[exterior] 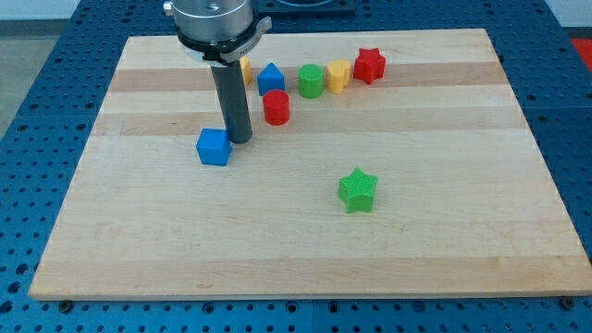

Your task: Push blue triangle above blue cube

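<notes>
My tip (pixel 240 139) is seen resting on the wooden board (pixel 444 240), just beside the blue cube (pixel 214 147) at its upper right; the rod carries no jaws, so no grasp state can be told. The blue triangle (pixel 270 79) is placed near the view's top, in a row with a partly hidden yellow block (pixel 245 67), green cylinder (pixel 311 81), yellow block (pixel 339 75) and red star (pixel 369 65). A red cylinder (pixel 276 107) is set just below the triangle, and a green star (pixel 357 190) lies well apart toward the view's bottom right.

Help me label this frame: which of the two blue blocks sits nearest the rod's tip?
The blue cube, just left of my tip and almost touching it. The blue triangle sits farther up, in the top row.
</notes>
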